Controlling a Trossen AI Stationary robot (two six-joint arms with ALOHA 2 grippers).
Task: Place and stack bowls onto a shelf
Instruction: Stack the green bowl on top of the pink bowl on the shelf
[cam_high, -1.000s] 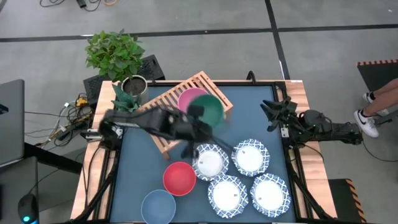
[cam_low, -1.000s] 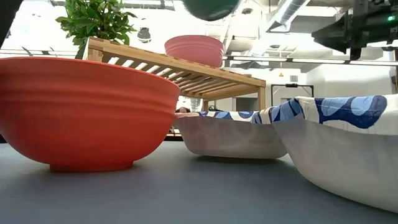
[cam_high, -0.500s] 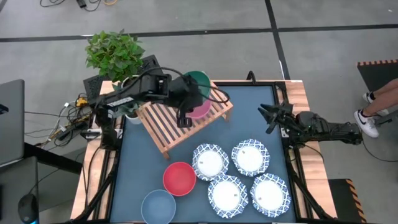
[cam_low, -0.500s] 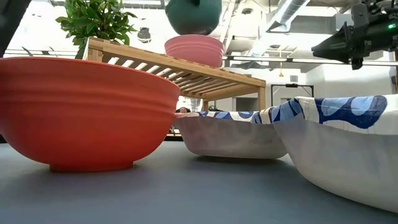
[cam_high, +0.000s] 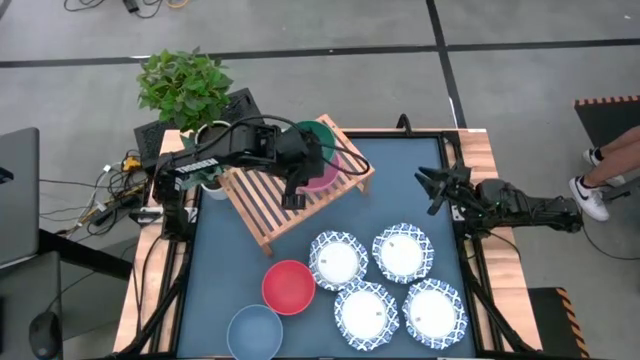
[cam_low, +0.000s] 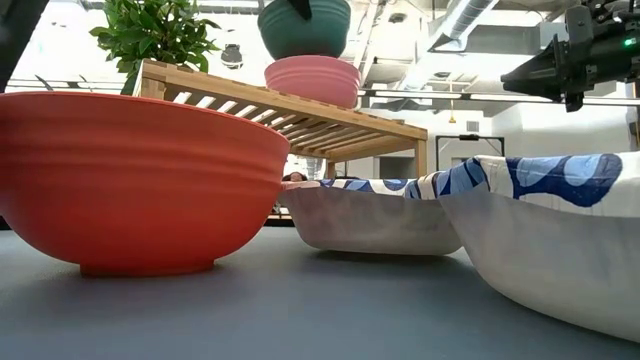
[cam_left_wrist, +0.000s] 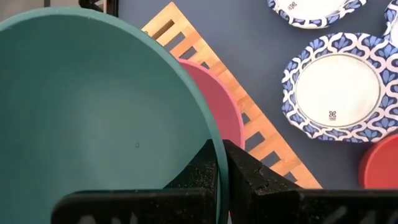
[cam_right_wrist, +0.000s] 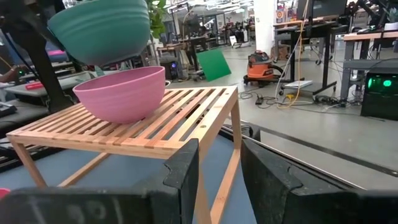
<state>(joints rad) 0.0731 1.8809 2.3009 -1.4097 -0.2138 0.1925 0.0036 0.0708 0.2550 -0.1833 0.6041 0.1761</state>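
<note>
The left gripper (cam_left_wrist: 219, 167) pinches the rim of the smooth green bowl (cam_low: 305, 27), holding it just above the pink bowl (cam_low: 312, 82) on the slatted wooden shelf (cam_high: 268, 200). The right gripper (cam_high: 432, 187) waits at the table's edge, fingers spread. Red bowl (cam_high: 289, 286), blue bowl (cam_high: 254, 332) and patterned dishes (cam_high: 385, 283) sit on the dark blue table (cam_high: 225, 260).

This is looking like a big workshop or robot lab: work tables (cam_right_wrist: 367, 37), a shop vacuum (cam_right_wrist: 264, 65) and cables (cam_high: 115, 185) are sitting around.
</note>
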